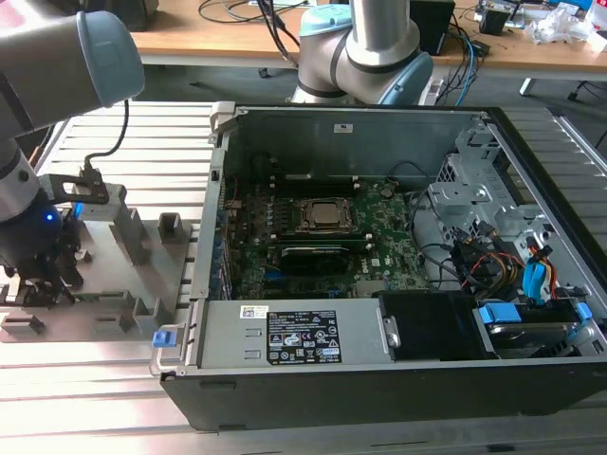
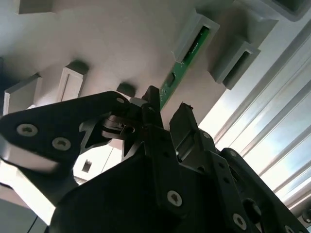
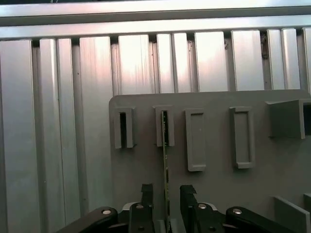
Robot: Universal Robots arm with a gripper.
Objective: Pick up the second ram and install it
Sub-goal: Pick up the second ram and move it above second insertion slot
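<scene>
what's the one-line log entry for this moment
phase: pre-grasp | end effector: open, straddling second ram | second ram: on edge in grey holder slot, not lifted

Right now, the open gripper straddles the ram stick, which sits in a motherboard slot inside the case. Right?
No. The first wrist view shows the ram stick standing in the grey holder tray, outside the case; the open gripper does straddle it.

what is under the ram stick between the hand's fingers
The ram stick stands on edge over the gray holder plate, one end in a raised slot. Its lower edge and the slot's inside are hidden.
</scene>
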